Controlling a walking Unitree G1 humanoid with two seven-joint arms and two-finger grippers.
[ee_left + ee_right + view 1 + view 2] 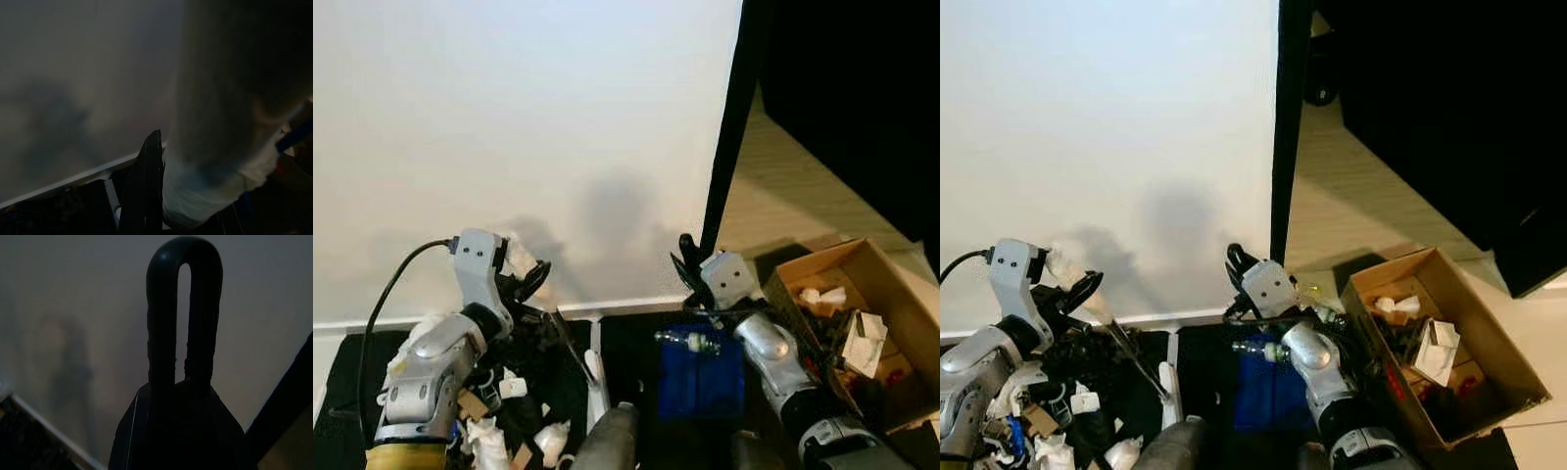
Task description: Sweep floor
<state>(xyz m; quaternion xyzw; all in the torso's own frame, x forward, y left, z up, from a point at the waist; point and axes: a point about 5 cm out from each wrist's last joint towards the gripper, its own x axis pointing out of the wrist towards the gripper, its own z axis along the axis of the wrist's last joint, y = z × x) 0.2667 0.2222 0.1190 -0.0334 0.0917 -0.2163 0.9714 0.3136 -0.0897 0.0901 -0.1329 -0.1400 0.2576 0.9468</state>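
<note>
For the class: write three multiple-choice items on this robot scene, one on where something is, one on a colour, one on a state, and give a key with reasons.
1. Where does the cardboard box stand?
A. on the robot's right
B. on the robot's left
C. against the white wall, between the arms

2. What colour is the flat thing under the small clear bottle?
A. red
B. blue
C. yellow

3. How is the cardboard box?
A. taped shut
B. lying upside down
C. open at the top, with crumpled paper inside

Key: 1 A, the box sits beyond the right arm, by the dark panel. 2 B, the sheet below the bottle is deep blue in both eye views. 3 C, its flaps stand open and white paper scraps lie within.
</note>
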